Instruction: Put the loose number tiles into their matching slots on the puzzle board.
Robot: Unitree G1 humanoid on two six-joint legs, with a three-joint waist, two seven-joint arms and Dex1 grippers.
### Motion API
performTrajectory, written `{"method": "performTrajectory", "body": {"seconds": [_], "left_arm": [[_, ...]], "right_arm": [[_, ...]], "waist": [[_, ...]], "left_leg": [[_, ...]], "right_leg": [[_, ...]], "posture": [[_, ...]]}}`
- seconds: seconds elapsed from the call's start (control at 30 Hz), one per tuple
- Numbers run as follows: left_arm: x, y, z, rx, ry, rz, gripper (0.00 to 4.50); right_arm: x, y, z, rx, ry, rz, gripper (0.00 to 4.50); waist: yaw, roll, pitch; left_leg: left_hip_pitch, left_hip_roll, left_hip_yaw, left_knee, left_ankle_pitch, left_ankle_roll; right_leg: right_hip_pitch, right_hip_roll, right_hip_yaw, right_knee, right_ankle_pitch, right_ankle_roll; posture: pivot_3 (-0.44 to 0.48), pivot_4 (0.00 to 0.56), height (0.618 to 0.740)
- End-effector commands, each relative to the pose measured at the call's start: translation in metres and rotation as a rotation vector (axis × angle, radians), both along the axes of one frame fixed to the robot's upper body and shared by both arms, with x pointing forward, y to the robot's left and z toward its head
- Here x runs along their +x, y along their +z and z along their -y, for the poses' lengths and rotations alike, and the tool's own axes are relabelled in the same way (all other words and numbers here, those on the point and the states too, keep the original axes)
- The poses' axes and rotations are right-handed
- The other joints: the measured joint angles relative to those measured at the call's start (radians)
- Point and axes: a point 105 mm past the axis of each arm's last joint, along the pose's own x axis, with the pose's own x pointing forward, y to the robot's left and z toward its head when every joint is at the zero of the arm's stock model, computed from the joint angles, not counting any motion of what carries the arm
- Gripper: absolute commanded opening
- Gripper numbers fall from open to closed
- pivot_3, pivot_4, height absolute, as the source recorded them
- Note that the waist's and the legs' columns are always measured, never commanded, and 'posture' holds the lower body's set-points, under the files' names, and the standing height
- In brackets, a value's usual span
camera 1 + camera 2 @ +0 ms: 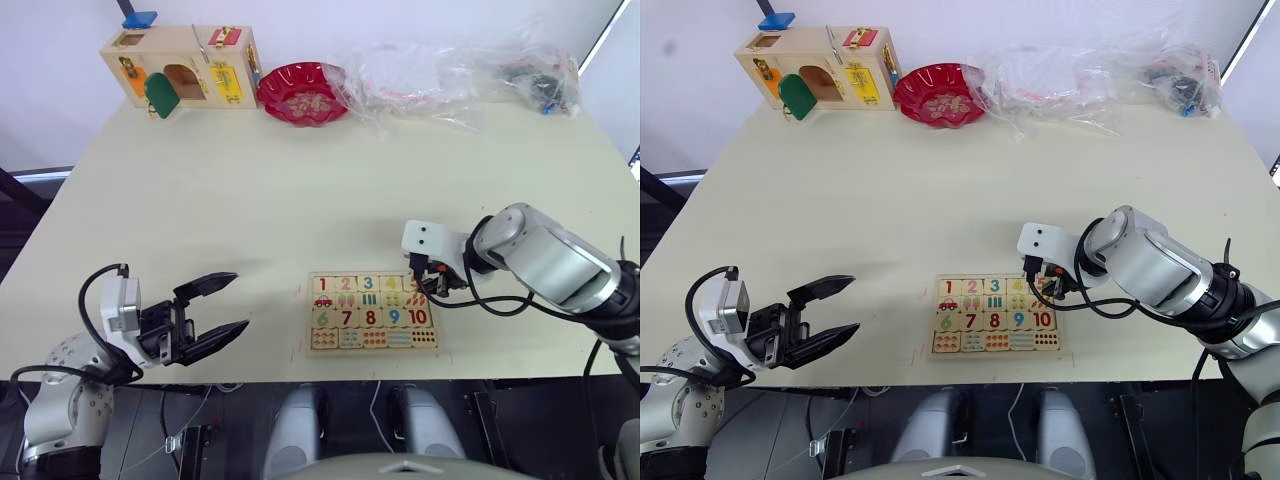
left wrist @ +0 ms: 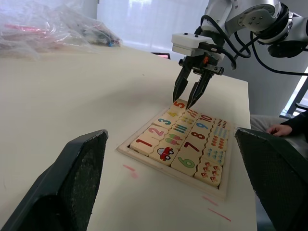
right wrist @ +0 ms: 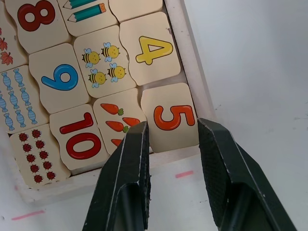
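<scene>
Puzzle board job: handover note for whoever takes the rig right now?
Right gripper: fingers closed on the 5 tile, holding it.
Left gripper: open, empty, hovering off to the board's left.
Puzzle board lies near the table's front edge. Top row reads 1 to 5; the 5 tile lies in the end slot, slightly askew. No loose tiles visible on the table.
Left: probably check that the 5 sits flush, then let go and retract the right arm.

a pale cream table [image 1: 300,200] fills the scene, standing before a plain white wall [image 1: 350,20]. at its far edge sit a wooden latch box [image 1: 180,65], a red bowl [image 1: 302,93] and crumpled clear plastic bags [image 1: 460,70]. dark floor [image 1: 20,210] shows beside the table's left edge.
</scene>
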Motion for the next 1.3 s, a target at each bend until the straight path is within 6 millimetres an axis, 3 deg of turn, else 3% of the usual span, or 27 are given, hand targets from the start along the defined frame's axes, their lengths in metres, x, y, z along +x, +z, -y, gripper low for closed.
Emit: {"method": "performTrajectory", "body": {"seconds": [0.03, 0.97, 1.3], "left_arm": [[-0.001, 0.002, -0.001, 0.002, 0.005, 0.019, 4.50], [-0.002, 0.000, 0.000, 0.000, 0.014, 0.015, 4.50], [-0.002, -0.001, -0.001, -0.003, 0.018, 0.009, 4.50]], "right_arm": [[0.000, 0.006, -0.002, 0.003, 0.025, 0.023, 0.89], [0.001, 0.008, -0.002, 0.011, 0.032, 0.039, 0.89], [-0.002, 0.018, 0.004, 0.042, 0.027, 0.048, 0.89]], "waist": [[0.000, 0.000, 0.000], [0.000, 0.000, 0.000], [0.000, 0.000, 0.000]], "left_leg": [[0.000, 0.000, 0.000, 0.000, 0.000, 0.000], [0.000, 0.000, 0.000, 0.000, 0.000, 0.000], [0.000, 0.000, 0.000, 0.000, 0.000, 0.000]], "right_leg": [[0.000, 0.000, 0.000, 0.000, 0.000, 0.000], [0.000, 0.000, 0.000, 0.000, 0.000, 0.000], [0.000, 0.000, 0.000, 0.000, 0.000, 0.000]], "posture": [[0.000, 0.150, 0.740], [0.000, 0.150, 0.740], [0.000, 0.150, 0.740]]}}
